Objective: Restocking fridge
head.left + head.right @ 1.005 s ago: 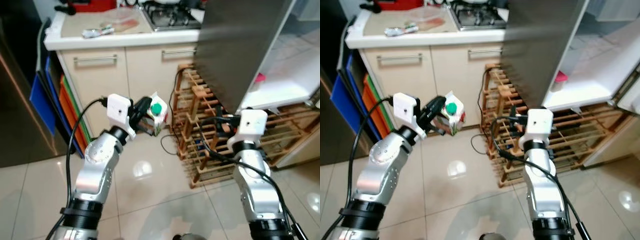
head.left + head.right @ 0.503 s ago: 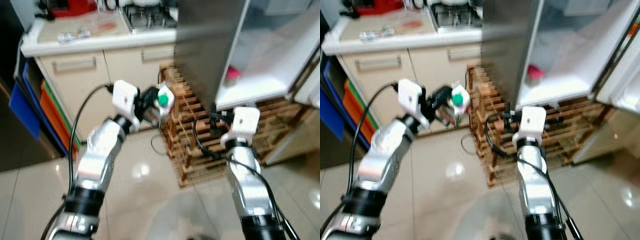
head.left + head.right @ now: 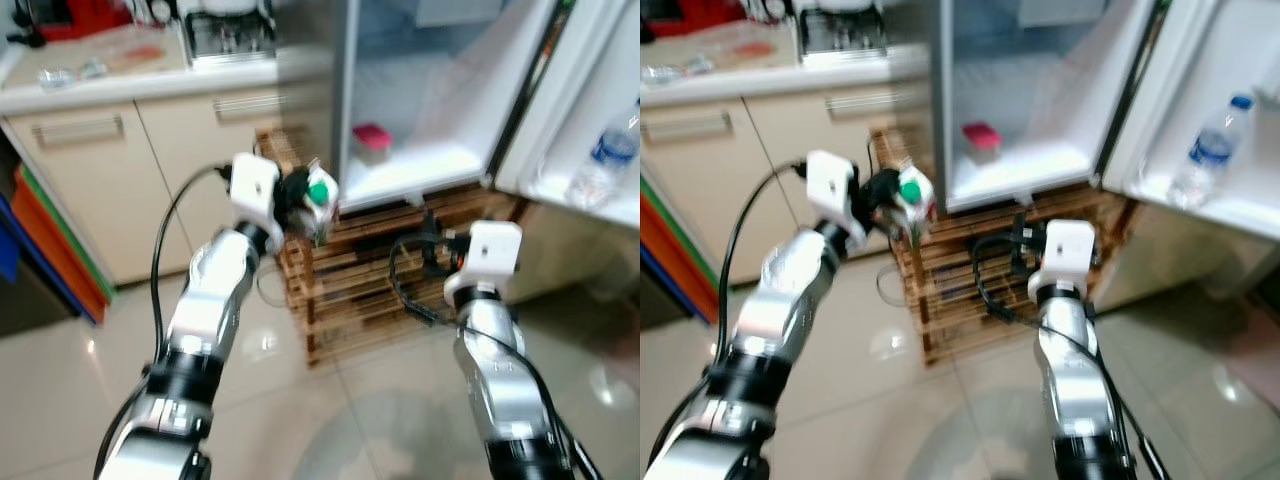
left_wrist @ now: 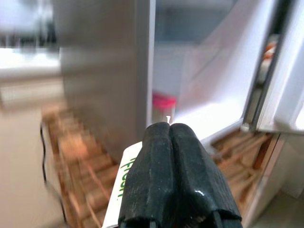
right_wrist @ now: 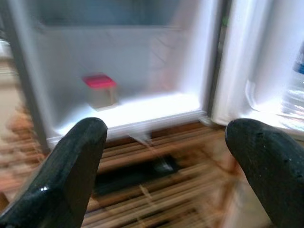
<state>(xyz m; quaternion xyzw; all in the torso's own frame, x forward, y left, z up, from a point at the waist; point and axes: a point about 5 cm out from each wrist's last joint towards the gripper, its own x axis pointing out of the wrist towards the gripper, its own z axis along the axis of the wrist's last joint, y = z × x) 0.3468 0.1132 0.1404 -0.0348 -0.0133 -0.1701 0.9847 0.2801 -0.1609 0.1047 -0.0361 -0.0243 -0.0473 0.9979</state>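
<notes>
Turning from the counter, the robot now faces the open white fridge [image 3: 1040, 165]. Left gripper [image 3: 296, 195] clenches a green-capped white carton [image 3: 318, 200]; right gripper [image 5: 166, 156] gapes empty. Next: shelving it.

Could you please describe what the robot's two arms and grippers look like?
Both arms are jointed silver metal with black collars near the base. Each wrist carries a white boxy camera housing fed by a looping black cable. The left gripper and right gripper each have two long black fingers, rounded and matte.
</notes>
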